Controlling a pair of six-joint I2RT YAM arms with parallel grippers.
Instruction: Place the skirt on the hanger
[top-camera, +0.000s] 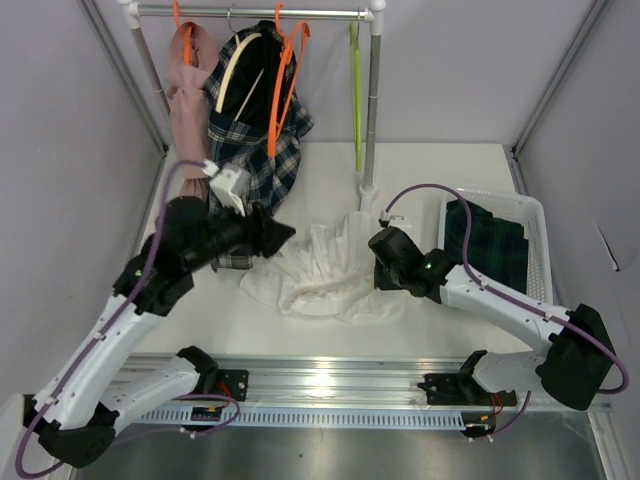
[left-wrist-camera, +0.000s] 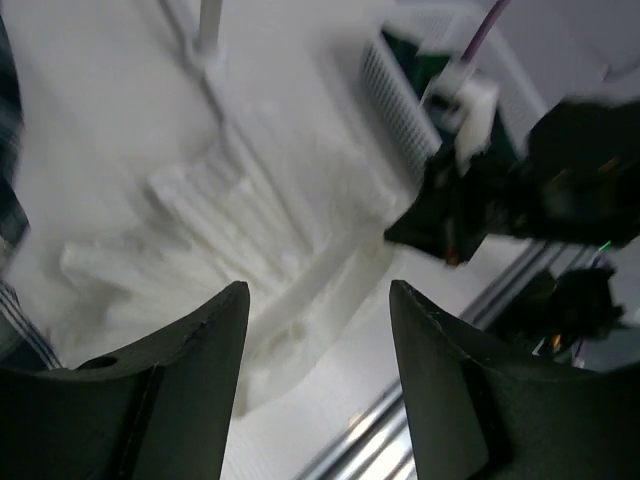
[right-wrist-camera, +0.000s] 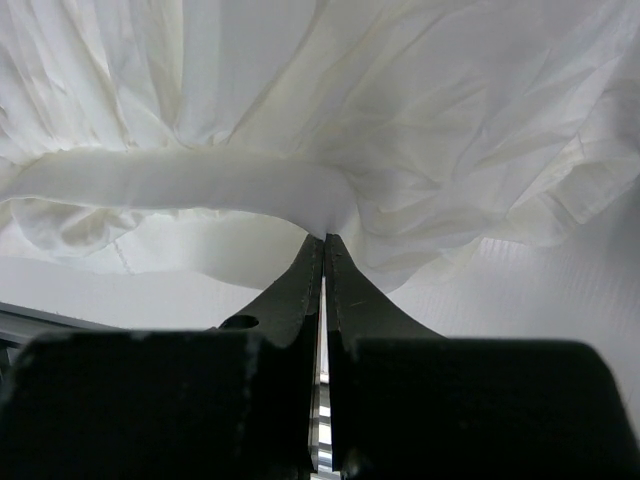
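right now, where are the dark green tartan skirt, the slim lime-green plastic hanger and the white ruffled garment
skirt (top-camera: 495, 250), top external view, middle of the cloth
hanger (top-camera: 356, 100), top external view, long lime arm
white ruffled garment (top-camera: 320, 275), top external view, pleated middle

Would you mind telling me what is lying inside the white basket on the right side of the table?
The skirt, dark green tartan, lies inside the basket. The right arm crosses over the skirt's near end and covers it, and anything beneath the skirt cannot be seen.

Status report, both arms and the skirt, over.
Left tool open, empty. Right tool shut on white ruffled garment, mid-table. Skirt in basket, hanger on rail, both untouched.
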